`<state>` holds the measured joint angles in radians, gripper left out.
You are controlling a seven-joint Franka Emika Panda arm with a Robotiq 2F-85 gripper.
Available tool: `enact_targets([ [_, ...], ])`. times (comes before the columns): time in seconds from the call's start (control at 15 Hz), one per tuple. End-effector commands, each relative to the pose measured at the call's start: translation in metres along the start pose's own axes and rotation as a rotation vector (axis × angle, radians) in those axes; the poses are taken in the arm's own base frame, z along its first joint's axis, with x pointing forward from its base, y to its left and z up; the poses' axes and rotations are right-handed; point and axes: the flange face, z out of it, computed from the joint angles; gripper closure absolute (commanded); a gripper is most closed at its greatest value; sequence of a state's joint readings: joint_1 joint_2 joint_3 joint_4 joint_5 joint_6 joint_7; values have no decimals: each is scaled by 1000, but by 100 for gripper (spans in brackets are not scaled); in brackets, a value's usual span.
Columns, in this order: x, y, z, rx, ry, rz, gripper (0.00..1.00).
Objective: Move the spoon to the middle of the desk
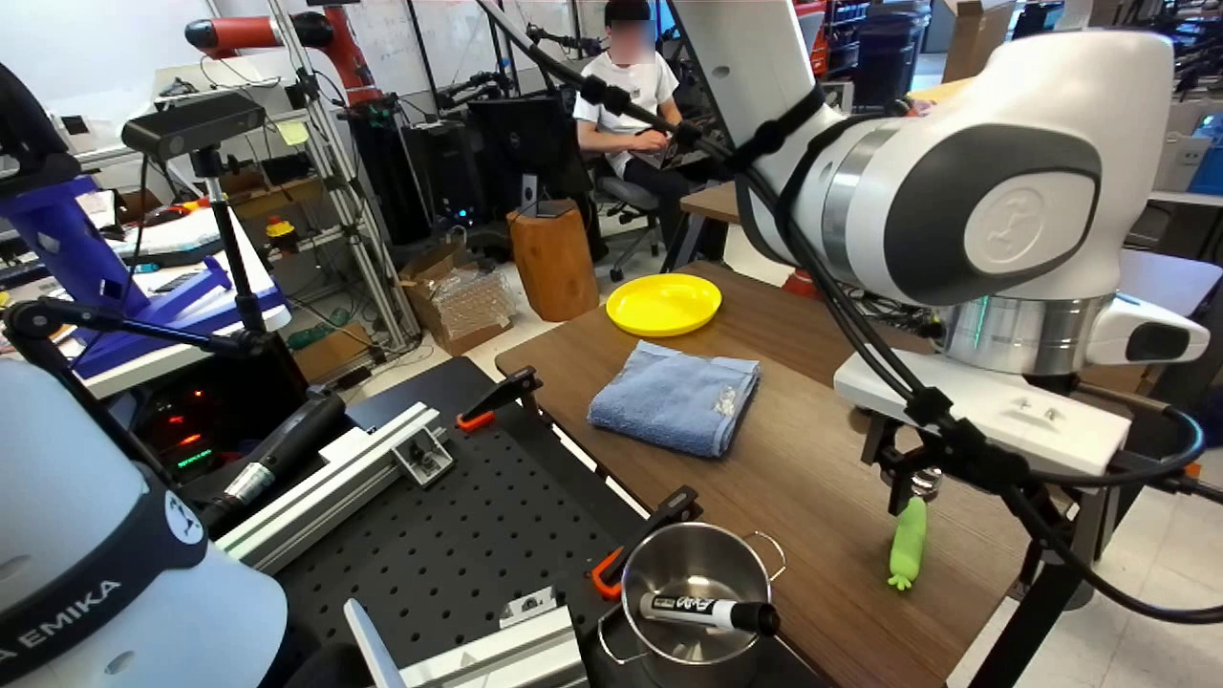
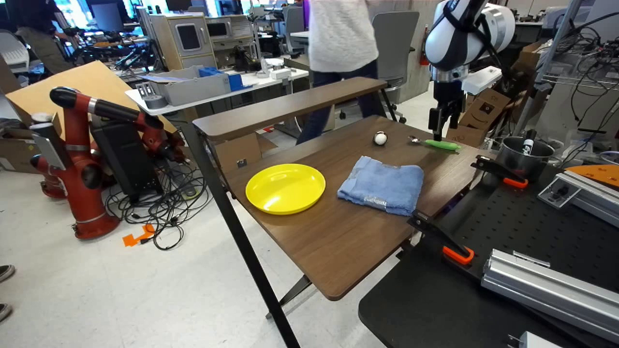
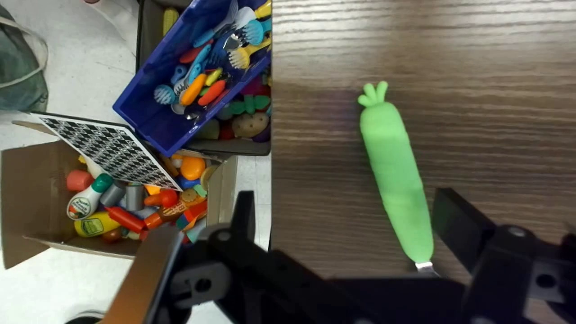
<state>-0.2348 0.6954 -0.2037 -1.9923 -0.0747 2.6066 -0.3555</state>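
Note:
The spoon (image 3: 396, 180) lies on the brown desk (image 3: 315, 202), its lime-green handle in full view in the wrist view. Only the start of its metal neck shows there; the rest is behind the gripper. In an exterior view the whole spoon (image 2: 441, 144) shows near the desk's end, with its silver bowl toward the raised shelf (image 2: 290, 108). My gripper (image 3: 348, 216) is open and low over the desk. One finger is close beside the handle's lower end. The other is out over the desk edge. In an exterior view the gripper (image 2: 445, 131) is right at the spoon.
A folded blue cloth (image 1: 674, 397) and a yellow plate (image 1: 664, 304) lie on the desk. A dark-and-white lump (image 2: 380, 138) sits near the spoon bowl. A metal pot (image 2: 520, 162) with a marker stands beside the desk. Boxes and a blue bin (image 3: 148, 130) are below the edge.

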Motion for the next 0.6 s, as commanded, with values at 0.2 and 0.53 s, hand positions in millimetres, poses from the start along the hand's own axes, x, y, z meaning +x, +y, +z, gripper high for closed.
enact_targets([
  [0.2,12,-8,15,-31,64,-110,0],
  [0.53,16,-21,22,-28,70,-164,0],
])
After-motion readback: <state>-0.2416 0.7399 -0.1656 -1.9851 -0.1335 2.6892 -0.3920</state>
